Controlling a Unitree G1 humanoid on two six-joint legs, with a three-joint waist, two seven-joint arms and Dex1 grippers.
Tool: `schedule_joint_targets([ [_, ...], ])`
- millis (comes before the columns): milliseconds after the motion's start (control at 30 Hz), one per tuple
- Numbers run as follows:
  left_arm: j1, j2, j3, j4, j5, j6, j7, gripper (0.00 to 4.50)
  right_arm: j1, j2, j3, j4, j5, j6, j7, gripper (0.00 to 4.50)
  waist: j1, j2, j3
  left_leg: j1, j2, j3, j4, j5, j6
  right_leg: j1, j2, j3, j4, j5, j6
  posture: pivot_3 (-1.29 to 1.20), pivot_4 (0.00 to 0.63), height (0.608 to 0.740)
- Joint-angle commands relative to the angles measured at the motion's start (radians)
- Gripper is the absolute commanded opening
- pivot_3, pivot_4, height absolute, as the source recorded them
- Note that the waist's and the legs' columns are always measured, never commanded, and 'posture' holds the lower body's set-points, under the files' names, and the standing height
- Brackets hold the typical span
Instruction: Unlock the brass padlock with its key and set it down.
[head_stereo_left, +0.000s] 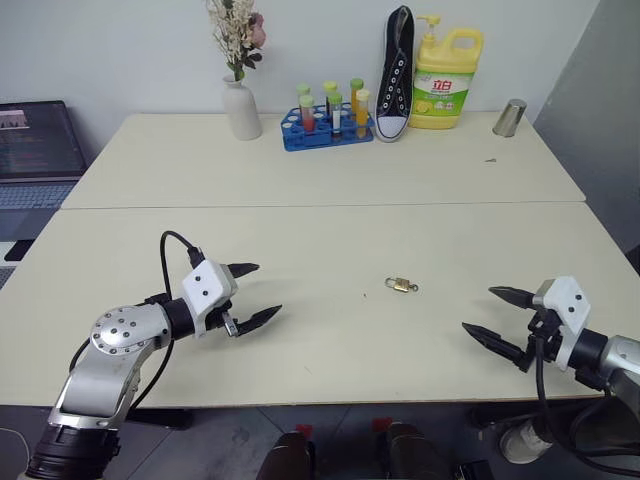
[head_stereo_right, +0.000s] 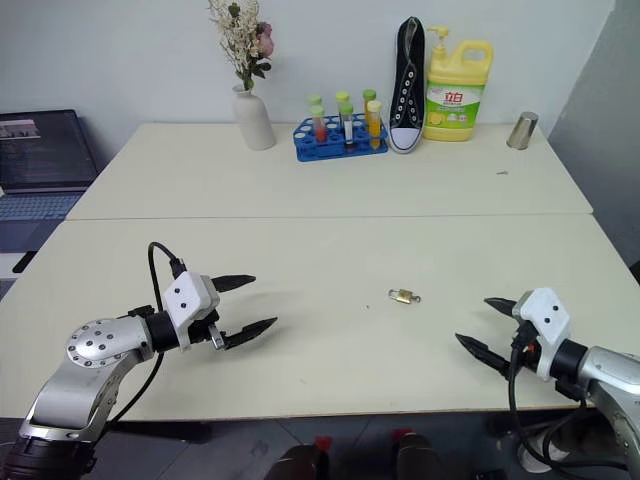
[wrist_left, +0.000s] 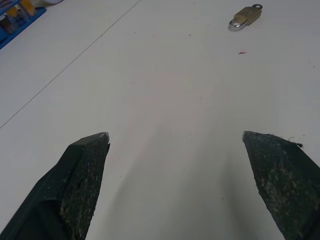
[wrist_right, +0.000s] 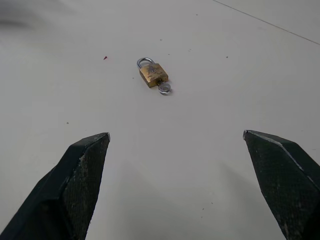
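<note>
Facing a cream table (head_stereo_left: 330, 240), both arms low over its near edge, nothing held. Left gripper (head_stereo_left: 250, 294) at 8 o'clock of the tabletop, fingers spread wide and empty. Right gripper (head_stereo_left: 497, 318) at 4 o'clock, likewise spread and empty. Brass padlock (head_stereo_left: 400, 285) lies flat between them, just right of centre, well apart from both; shackle looks seated. Its key (wrist_right: 164, 89) appears already in the keyway, head showing. Judgement: approach step, nothing yet begun. Next move wants one gripper pinning the tiny body, the other pinching the key head to turn — a fine, precise pinch.
</note>
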Motion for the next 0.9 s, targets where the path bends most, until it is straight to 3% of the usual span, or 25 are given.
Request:
schedule_joint_targets([
  [33, 0.012, 0.003, 0.011, -0.023, -0.012, -0.03, -0.015, 4.5, -0.006, 0.003, -0.013, -0.017, -0.003, -0.009, 0.008, 4.49, 0.0, 0.0, 0.0, 0.0, 0.0, 0.0, 0.0, 0.0, 0.0, 0.0, 0.0, 0.0, 0.0, 0.0, 0.0, 0.0, 0.15, 0.74],
  [600, -0.007, -0.032, 0.06, -0.01, -0.105, -0.014, -0.042, 4.5, -0.046, 0.027, 0.016, 0.018, -0.041, -0.027, 0.008, 4.49, 0.0, 0.0, 0.0, 0.0, 0.001, 0.0, 0.0, 0.0, 0.0, 0.0, 0.0, 0.0, 0.0, 0.0, 0.0, 0.0, 0.15, 0.74],
  [900, -0.081, -0.057, -0.039, -0.003, -0.094, -0.022, -0.11, 4.5, -0.034, 0.049, 0.029, -0.027, -0.038, -0.011, -0.017, 4.49, 0.0, 0.0, 0.0, 0.0, 0.0, 0.0, 0.0, 0.0, 0.0, 0.0, 0.0, 0.0, 0.0, 0.0, 0.0, 0.0, 0.15, 0.74],
])
